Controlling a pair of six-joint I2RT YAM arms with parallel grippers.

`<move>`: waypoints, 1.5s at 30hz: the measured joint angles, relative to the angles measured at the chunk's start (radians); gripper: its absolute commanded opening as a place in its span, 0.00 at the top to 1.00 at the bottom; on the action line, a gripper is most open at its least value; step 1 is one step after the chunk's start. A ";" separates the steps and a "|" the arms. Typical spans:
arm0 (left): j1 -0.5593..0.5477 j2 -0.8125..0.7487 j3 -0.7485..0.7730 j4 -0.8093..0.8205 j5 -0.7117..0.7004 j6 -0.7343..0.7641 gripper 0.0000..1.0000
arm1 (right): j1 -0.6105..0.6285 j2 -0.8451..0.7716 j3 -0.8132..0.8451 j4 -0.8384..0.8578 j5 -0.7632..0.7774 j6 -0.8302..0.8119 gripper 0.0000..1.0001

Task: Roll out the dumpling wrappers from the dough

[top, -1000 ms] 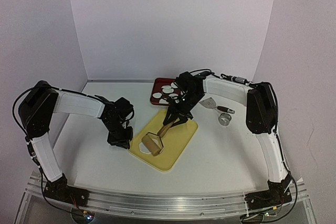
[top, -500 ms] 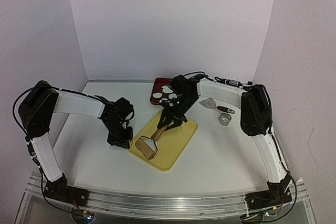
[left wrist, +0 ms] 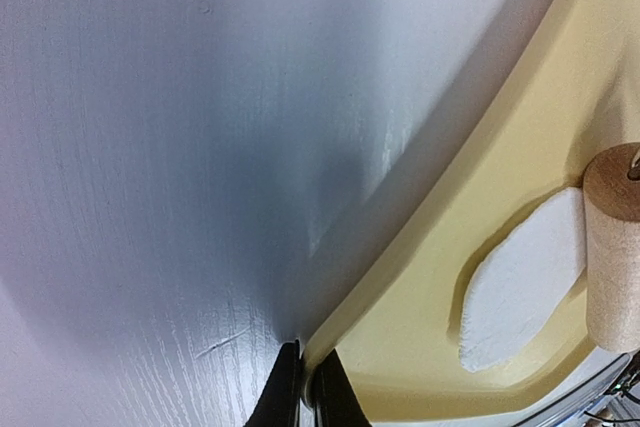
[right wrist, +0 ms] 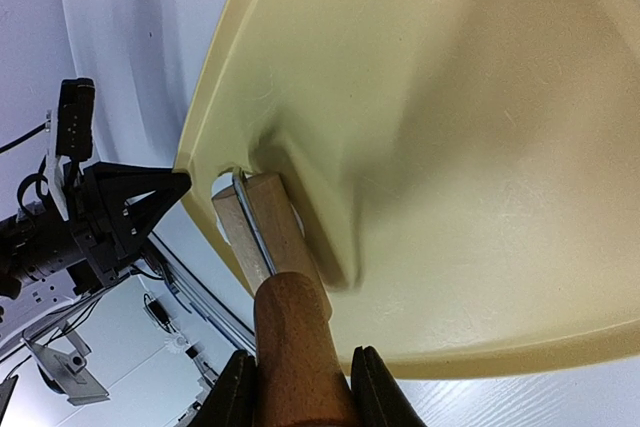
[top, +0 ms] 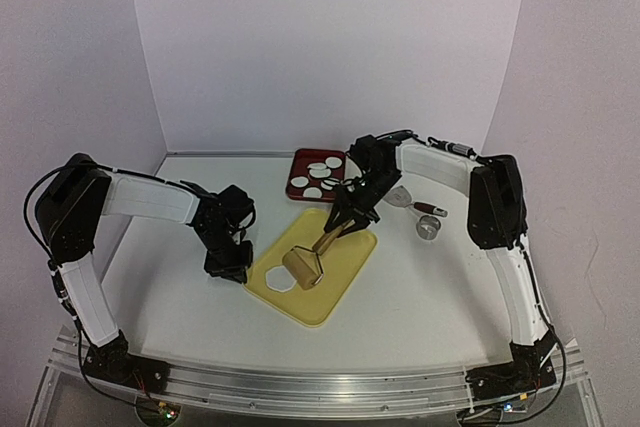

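Note:
A yellow board lies mid-table. On its near-left part sits the dough, a flat white patch. A wooden roller rests just right of the dough, its drum end touching the dough's edge. My right gripper is shut on the roller's wooden handle. My left gripper is shut, pinching the board's left rim. Several dumpling wrappers lie as round white discs in the red tray at the back.
A small metal ring cutter and a scraper with a dark handle lie right of the board. White walls close off the back and both sides of the table.
The right gripper pushed the roller toward the near left, then drew it back to the right, and the flat dough patch now shows beside the drum. The left arm has not moved.

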 measured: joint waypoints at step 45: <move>0.039 0.012 0.018 0.003 0.009 0.043 1.00 | -0.017 0.017 0.071 -0.058 0.079 0.007 1.00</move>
